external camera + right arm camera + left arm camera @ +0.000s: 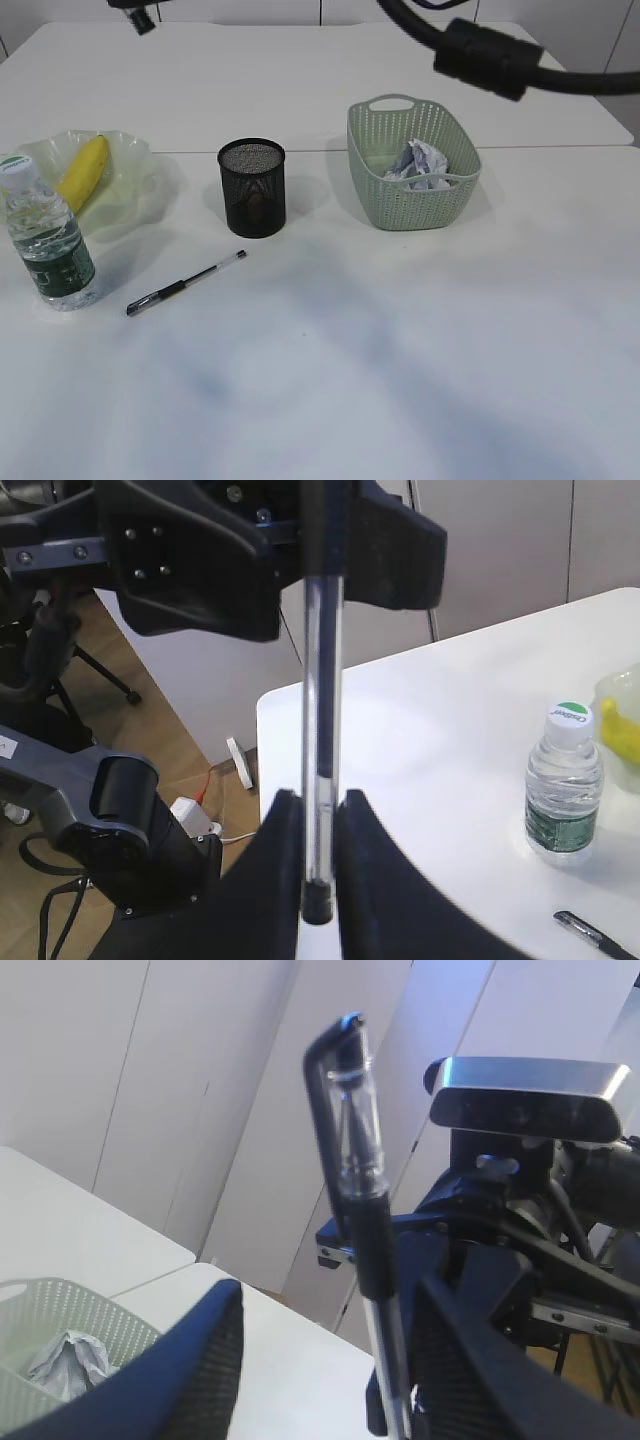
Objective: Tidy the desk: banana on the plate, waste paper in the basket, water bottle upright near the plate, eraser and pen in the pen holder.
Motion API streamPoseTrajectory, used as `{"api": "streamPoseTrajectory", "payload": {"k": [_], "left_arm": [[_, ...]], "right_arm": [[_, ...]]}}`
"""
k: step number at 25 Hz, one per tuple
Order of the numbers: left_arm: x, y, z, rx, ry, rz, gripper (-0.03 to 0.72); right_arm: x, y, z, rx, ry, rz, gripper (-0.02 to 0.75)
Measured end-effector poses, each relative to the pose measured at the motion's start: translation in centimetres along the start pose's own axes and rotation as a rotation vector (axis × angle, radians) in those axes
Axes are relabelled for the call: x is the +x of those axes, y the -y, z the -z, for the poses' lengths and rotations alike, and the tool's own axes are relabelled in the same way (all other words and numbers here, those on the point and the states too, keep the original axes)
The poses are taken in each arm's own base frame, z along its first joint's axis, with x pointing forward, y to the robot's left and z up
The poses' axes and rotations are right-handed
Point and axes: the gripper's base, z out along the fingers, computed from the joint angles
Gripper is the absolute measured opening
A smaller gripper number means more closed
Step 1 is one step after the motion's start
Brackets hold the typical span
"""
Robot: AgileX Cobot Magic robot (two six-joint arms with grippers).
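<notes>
My right gripper point(318, 802) is pinched narrow on the clear barrel of the held pen point(322, 730), with the pen's dark end plug sitting between my fingers point(285, 880). The held pen runs straight up from there towards my left gripper point(270, 550), which hangs above it off the worktop point(400, 330).

In the left wrist view my left gripper point(335, 1298) stands wide, and the held pen point(350, 1140) rises between its two fingers point(215, 1350) with its clear cap uppermost. As far as this angle shows, neither finger touches it.

On the worktop a loose pen point(186, 283) lies at a slant, near and left of the pen holder point(252, 187), which stands upright at the middle. The banana point(84, 172) lies on the plate point(135, 190) at far left. The water bottle point(50, 240) stands upright just on the near side of the plate, cap on. To the right of the pen holder is the basket point(375, 150), with the waste paper point(425, 165) crumpled inside it.
</notes>
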Motion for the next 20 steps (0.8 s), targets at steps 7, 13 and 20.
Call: {"api": "streamPoseTrajectory", "payload": {"k": [7,13,20], "left_arm": [[0.02,-0.07,-0.02,0.0,0.0,-0.019,0.39],[0.02,-0.07,-0.02,0.0,0.0,-0.03,0.391],[0.12,-0.33,-0.12,0.001,-0.003,-0.024,0.39]], "right_arm": [[-0.14,-0.13,0.0,-0.014,0.015,-0.005,0.04],[-0.14,-0.16,0.0,-0.017,0.016,-0.005,0.04],[-0.14,-0.17,0.0,-0.019,0.015,-0.004,0.04]]}}
